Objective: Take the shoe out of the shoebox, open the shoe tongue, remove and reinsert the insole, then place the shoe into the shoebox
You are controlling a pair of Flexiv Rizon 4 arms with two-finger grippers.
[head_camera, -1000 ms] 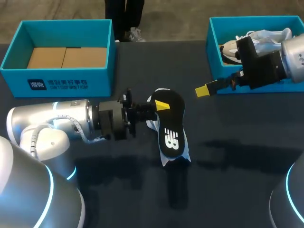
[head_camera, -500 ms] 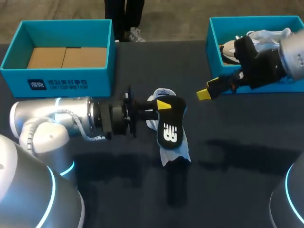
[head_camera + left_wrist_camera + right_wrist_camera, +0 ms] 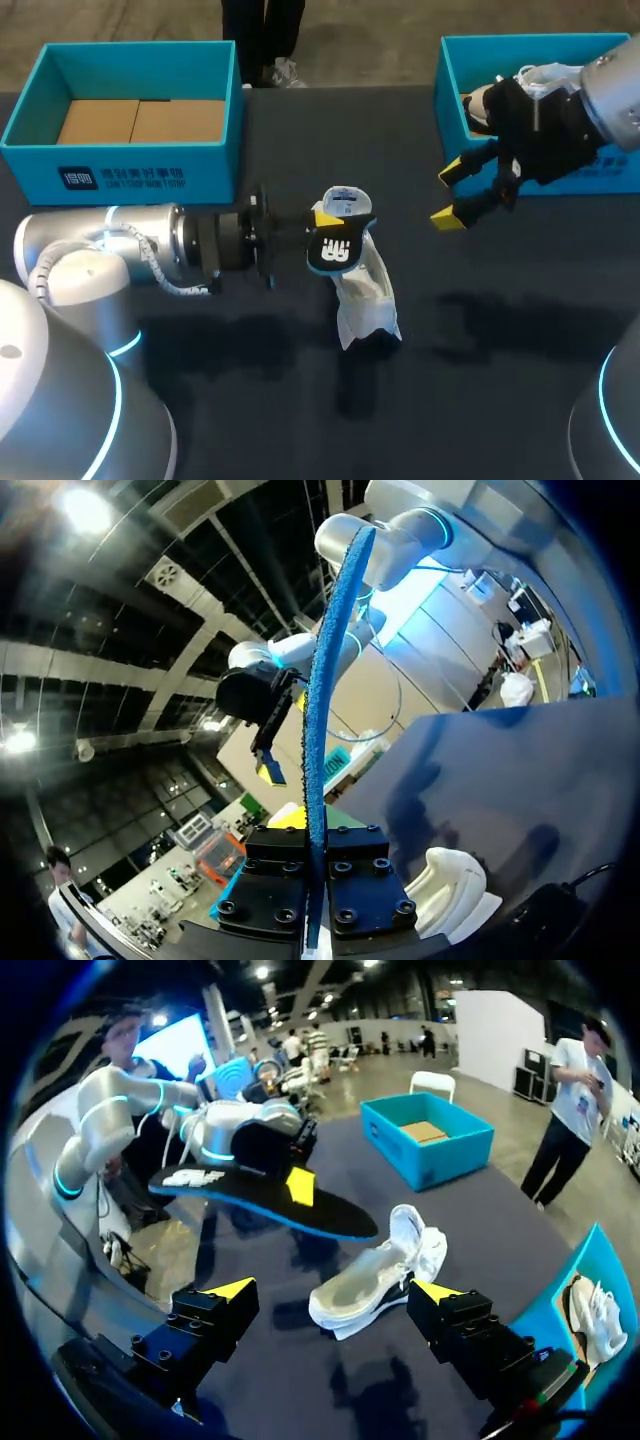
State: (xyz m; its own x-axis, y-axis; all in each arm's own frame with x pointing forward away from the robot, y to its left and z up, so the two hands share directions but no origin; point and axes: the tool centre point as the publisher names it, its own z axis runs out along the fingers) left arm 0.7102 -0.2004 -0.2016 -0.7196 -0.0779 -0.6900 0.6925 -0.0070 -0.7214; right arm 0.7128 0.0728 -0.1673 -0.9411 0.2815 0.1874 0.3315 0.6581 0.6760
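My left gripper (image 3: 324,226) is shut on a black insole (image 3: 336,252) with a white logo and a blue edge, held in the air above the table's middle. In the left wrist view the insole (image 3: 318,720) stands edge-on between the fingers of that gripper (image 3: 314,885). Just under it a white shoe (image 3: 364,292) lies on the dark table. My right gripper (image 3: 448,196) hangs open and empty in front of the right shoebox (image 3: 446,90). In the right wrist view its wide-spread tips (image 3: 333,1290) face the shoe (image 3: 372,1282) and the insole (image 3: 262,1198).
A second white shoe (image 3: 548,76) lies in the right teal shoebox. The left teal shoebox (image 3: 130,165) at the back left shows only its cardboard floor. The table's front half is bare dark cloth (image 3: 480,400).
My left wrist has turned, swinging the insole from lying flat above the shoe to tilted up and foreshortened. My right gripper has rolled over and shifted slightly right, so both yellow tips show.
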